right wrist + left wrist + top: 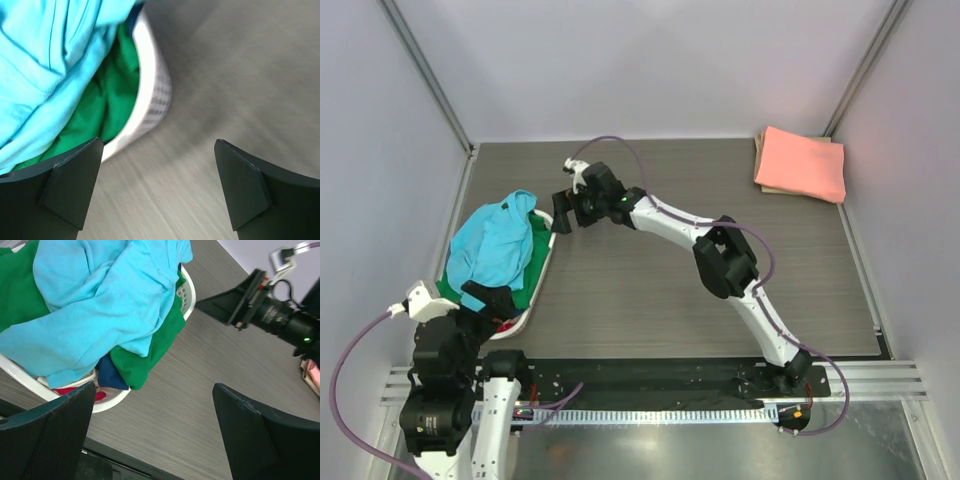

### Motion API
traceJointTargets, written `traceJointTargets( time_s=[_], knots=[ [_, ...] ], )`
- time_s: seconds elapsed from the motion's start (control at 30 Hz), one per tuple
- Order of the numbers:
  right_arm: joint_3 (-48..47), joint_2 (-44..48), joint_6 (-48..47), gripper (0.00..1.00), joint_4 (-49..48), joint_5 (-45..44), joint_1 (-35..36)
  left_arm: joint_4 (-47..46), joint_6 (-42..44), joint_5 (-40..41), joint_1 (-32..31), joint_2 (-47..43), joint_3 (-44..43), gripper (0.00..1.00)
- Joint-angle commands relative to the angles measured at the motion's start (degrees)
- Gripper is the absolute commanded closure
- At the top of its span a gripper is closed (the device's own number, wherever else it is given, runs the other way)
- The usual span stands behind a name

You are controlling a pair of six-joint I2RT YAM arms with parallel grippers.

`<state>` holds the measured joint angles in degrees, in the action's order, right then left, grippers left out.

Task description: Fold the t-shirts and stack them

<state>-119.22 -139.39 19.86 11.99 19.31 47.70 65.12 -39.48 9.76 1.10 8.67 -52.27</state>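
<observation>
From above, the sky-blue t-shirt (495,245) lies heaped over a green t-shirt (527,285) in the white basket (544,258) at the table's (650,300) nine o'clock, with a folded salmon-pink t-shirt (802,163) at two o'clock and the right gripper (560,212) just beside the basket's rim. The left wrist view shows the left gripper (155,425) with jaws wide apart and empty, the heaped basket at ten o'clock. The right wrist view shows that gripper's jaws likewise spread, holding nothing, the basket at ten o'clock.

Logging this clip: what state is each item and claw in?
sky-blue shirt: crumpled, atop basket pile.
green shirt: crumpled, in basket underneath.
navy shirt: mostly buried in basket.
salmon-pink shirt: folded, far right corner.
left claw: open, empty.
right claw: open, empty, beside basket.
</observation>
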Motion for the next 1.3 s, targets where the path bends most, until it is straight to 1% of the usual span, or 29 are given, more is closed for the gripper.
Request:
traceJointTargets(
  time_s=[0.0,0.07,0.2,0.27,0.33,0.4,0.53,0.67,0.77,0.93,1.03,1.13,1.17,1.23,1.27],
  knots=[
    [1.0,10.3,-6.3,0.0,2.4,-8.1,-2.6,-3.2,2.0,-0.6,-0.6,1.3,-1.1,0.0],
    [0.9,11.6,-6.8,0.0,4.3,-12.5,-2.6,-4.1,2.0,-1.0,-0.6,1.4,-1.3,0.0],
    [1.9,15.6,-3.1,0.0,6.3,-14.0,-1.7,-9.0,2.9,-5.2,-0.6,1.4,0.4,0.0],
    [2.0,16.9,-3.1,0.0,6.8,-13.9,-0.2,-10.0,1.9,-2.4,-0.6,1.4,0.1,0.0],
    [1.2,17.7,-3.7,0.0,6.9,-13.3,2.7,-9.5,0.9,3.0,-0.6,1.1,-0.6,0.0],
    [0.0,17.5,-3.7,0.0,6.9,-12.5,4.8,-10.4,0.9,5.3,-0.6,-0.5,-0.3,0.0],
    [-5.3,14.1,-3.2,0.0,7.1,-11.5,8.4,-11.8,-0.4,9.3,-0.6,-3.2,2.1,0.0],
    [-10.3,7.7,-2.2,0.0,8.1,-9.8,11.2,-10.7,-1.5,11.5,-0.6,-5.1,2.1,0.0],
    [-14.1,3.5,-2.4,0.0,8.1,-9.6,13.2,-11.0,-1.5,11.4,-0.6,-6.1,2.5,0.0],
    [-21.4,-2.3,-1.8,0.01,8.1,-10.7,14.5,-10.9,-1.7,11.4,-0.6,-7.0,2.7,0.0],
    [-23.7,-4.8,-1.0,0.03,7.7,-11.0,14.6,-11.2,-1.7,10.9,-0.6,-7.0,2.9,0.0],
    [-23.9,-5.6,-0.9,0.09,6.6,-10.7,15.0,-11.4,-1.5,10.3,-0.6,-6.9,3.1,0.0],
    [-23.9,-5.6,-1.0,0.17,6.4,-10.7,15.1,-11.3,-1.4,10.1,-0.6,-6.9,3.1,0.0],
    [-23.6,-5.4,-1.5,0.23,6.1,-11.3,15.4,-11.3,-1.5,10.2,-0.6,-7.0,3.1,0.0],
    [-23.4,-5.2,-1.5,0.35,5.9,-11.6,15.4,-11.4,-1.5,10.1,-0.6,-7.0,3.1,0.0]
  ],
)
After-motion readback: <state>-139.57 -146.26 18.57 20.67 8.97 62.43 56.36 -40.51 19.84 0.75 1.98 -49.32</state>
